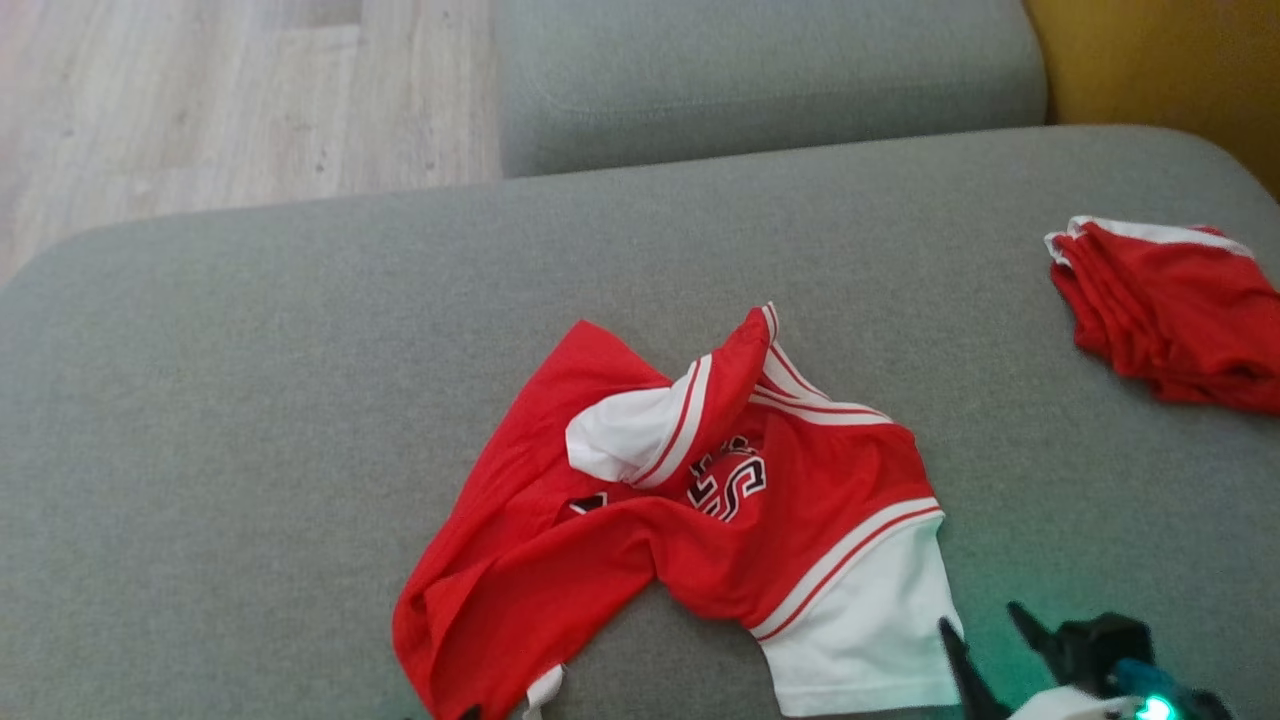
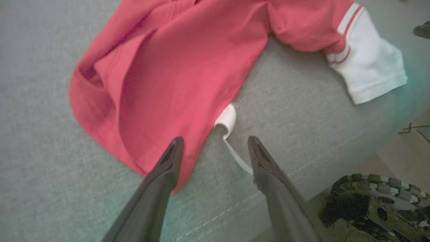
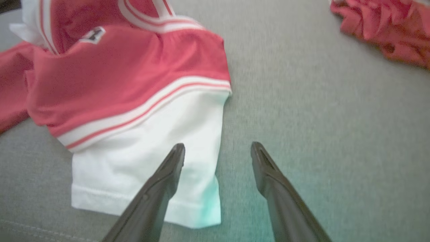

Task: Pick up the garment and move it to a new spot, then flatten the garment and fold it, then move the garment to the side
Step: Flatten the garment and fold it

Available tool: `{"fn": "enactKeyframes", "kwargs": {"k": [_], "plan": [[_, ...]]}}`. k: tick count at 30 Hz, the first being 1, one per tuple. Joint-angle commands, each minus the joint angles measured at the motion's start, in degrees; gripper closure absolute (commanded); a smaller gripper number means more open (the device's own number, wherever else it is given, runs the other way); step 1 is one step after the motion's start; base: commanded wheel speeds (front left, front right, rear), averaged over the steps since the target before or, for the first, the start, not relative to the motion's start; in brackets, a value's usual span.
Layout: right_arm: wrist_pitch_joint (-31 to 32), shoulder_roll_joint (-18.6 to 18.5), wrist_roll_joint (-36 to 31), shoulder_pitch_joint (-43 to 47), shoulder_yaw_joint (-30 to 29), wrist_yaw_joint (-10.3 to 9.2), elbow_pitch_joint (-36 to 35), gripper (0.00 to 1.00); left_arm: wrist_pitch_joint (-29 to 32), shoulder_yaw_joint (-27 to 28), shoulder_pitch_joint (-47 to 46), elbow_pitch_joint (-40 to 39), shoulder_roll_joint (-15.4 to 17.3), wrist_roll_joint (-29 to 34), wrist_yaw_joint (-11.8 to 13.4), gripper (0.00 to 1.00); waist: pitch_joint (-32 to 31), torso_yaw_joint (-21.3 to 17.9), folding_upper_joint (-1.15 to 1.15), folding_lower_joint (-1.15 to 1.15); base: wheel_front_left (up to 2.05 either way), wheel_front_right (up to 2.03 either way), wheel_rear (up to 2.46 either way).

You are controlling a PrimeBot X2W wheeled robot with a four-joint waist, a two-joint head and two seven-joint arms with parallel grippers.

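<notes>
The red-and-white garment [image 1: 700, 500] is lying crumpled on the grey cushion [image 1: 250, 400], toward its near edge, with its white sleeve [image 1: 870, 640] spreading out at the near right. The right hand [image 1: 978, 617] is hovering just beside that sleeve, fingers wide apart and empty. The left hand [image 2: 215, 138] is standing wide too, over the garment's near-left edge. A second red garment [image 1: 1170, 310] is sitting well apart at the far right

Shows crumpled garment [image 1: 800, 480] lower centre on grey sofa [image 1: 250, 400], red pile [image 1: 1170, 310] at right edge, right gripper [image 1: 977, 614] parted lower right
</notes>
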Motion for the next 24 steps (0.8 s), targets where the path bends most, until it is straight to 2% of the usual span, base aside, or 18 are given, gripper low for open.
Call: {"fn": "enactKeyframes", "kwargs": {"k": [1,9,17,24], "plan": [[0.1,-0.2,-0.5,-2.1,1.8,-0.04,-1.4,0.00,-0.3,1.9,-3.6,-0.4,-0.5,-0.1,0.6,0.00,0.8,-0.5,0.00,0.00,0.00,0.00,0.00],[0.8,1.1,-0.9,-4.0,2.8,-0.04,2.6,0.00,-1.2,3.1,-5.8,4.9,0.0,1.0,3.2,0.00,2.4,-1.6,0.00,0.00,0.00,0.00,0.00],[-0.3,0.7,0.2,-5.5,5.1,-0.04,6.5,0.00,-4.1,3.8,-6.7,7.8,0.0,1.5,5.2,0.00,2.9,-1.2,0.00,0.00,0.00,0.00,0.00],[-0.7,0.7,1.3,-6.5,6.6,-0.04,10.1,0.00,-5.8,3.3,-6.7,9.8,-0.4,1.7,6.1,0.00,2.3,-0.3,0.00,0.00,0.00,0.00,0.00]]}}
